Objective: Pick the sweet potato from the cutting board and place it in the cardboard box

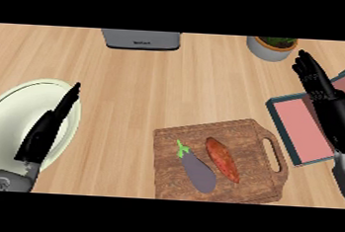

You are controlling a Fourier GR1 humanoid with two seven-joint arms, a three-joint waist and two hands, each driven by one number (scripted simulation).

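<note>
An orange-brown sweet potato (pixel 223 159) lies on the wooden cutting board (pixel 263 189), right of a purple eggplant (pixel 197 170). The box (pixel 301 129), with a pink floor and teal rim, sits at the right edge, just beyond the board's handle. My right hand (pixel 327 99) hangs over the box with straight fingers pointing away, holding nothing, up and to the right of the sweet potato. At the left my left hand (pixel 48 126) stays open, fingers up, over a plate.
A pale green plate (pixel 11 104) lies at the left under my left hand. A grey appliance (pixel 141 39) stands at the far edge in the middle. A potted plant (pixel 271 47) stands far right, close to my right fingertips.
</note>
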